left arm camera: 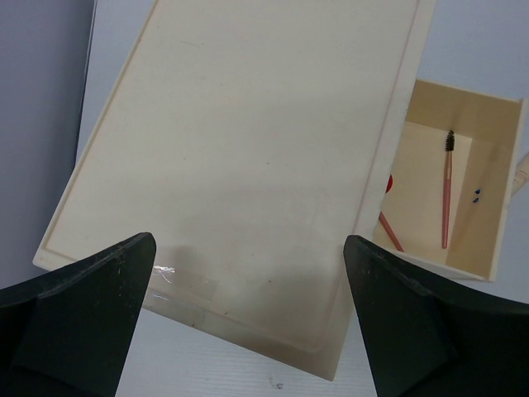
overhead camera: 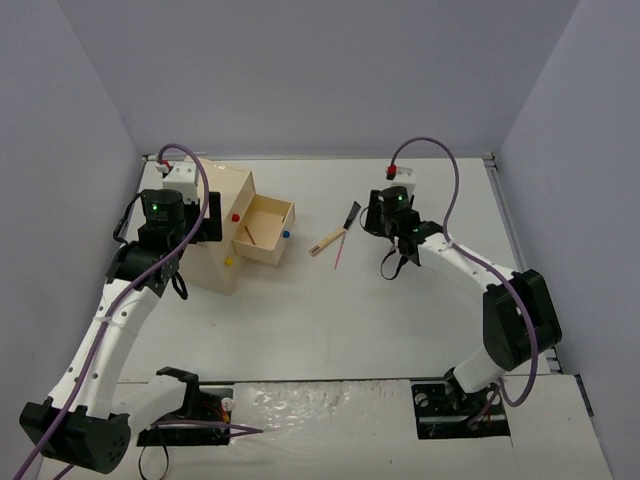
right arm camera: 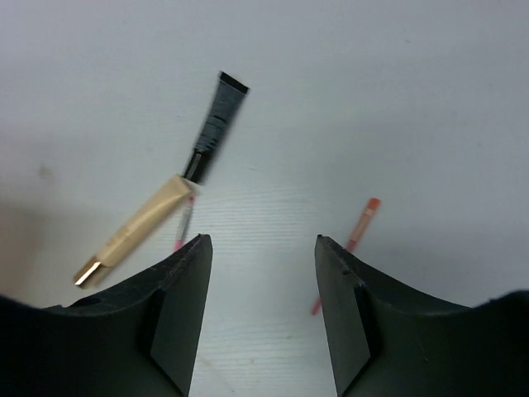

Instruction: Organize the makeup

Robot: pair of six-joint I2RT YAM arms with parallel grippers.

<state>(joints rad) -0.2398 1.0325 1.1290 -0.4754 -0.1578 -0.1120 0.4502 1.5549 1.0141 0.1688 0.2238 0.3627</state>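
A black tube and a beige tube with a gold cap lie end to end on the table right of the beige box (overhead camera: 222,200). They also show in the right wrist view (right arm camera: 140,227). A thin pink pencil (overhead camera: 341,250) lies beside them. In the right wrist view one pink stick (right arm camera: 183,225) pokes out from under the beige tube. A pink pencil (right arm camera: 362,220) lies partly behind my right finger. My right gripper (right arm camera: 262,241) is open and empty above them. The box's open drawer (left arm camera: 488,182) holds a pink wand (left arm camera: 446,198) and a red pencil (left arm camera: 390,231). My left gripper (left arm camera: 248,244) is open and empty over the box top.
The box has a red knob (overhead camera: 236,216), a yellow knob (overhead camera: 229,262) and a blue knob (overhead camera: 285,236) on the open drawer. Grey walls close in the table on three sides. The arm bases stand at the near edge.
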